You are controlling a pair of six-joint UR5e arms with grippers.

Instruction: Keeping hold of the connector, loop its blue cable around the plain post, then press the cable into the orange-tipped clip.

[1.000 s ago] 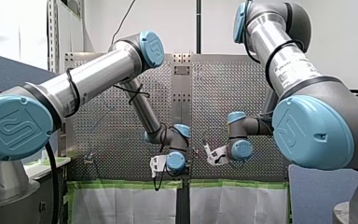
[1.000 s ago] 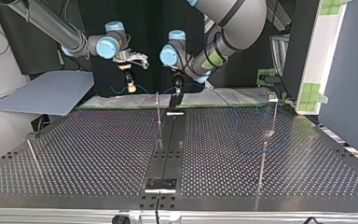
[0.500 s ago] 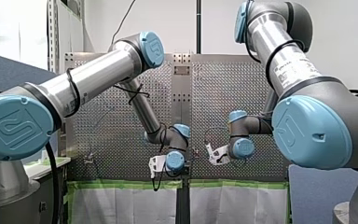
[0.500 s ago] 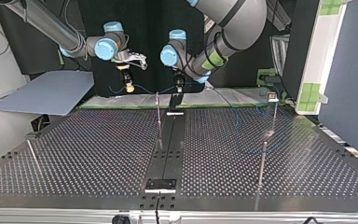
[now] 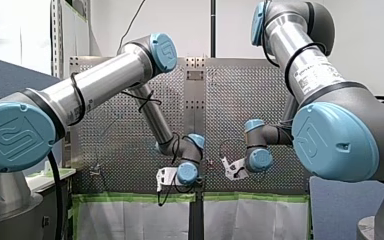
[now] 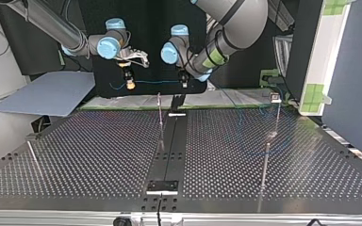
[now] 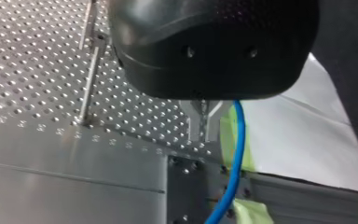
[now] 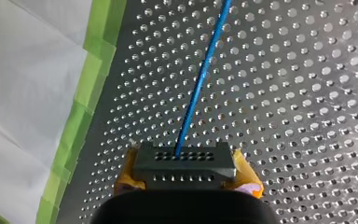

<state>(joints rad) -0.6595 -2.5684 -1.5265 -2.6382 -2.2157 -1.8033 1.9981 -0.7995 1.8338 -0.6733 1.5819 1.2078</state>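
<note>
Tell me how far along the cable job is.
Done: right gripper holds the connector. In hand: the cable stretches from it to the left gripper, in the top view just over the middle upright. Looping: can't tell. To do: clipping it.

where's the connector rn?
The connector is clamped between the yellow pads of my right pincer in the right wrist view, its blue cable running ahead over the perforated table. In the top view it hangs left of centre, near the table's far edge.

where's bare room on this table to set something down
Widest bare patch: perforated metal table between the leaning thin post and black centre strip. Crowded: far edge, where my right gripper and left gripper stretch the blue cable near the upright post.
</note>
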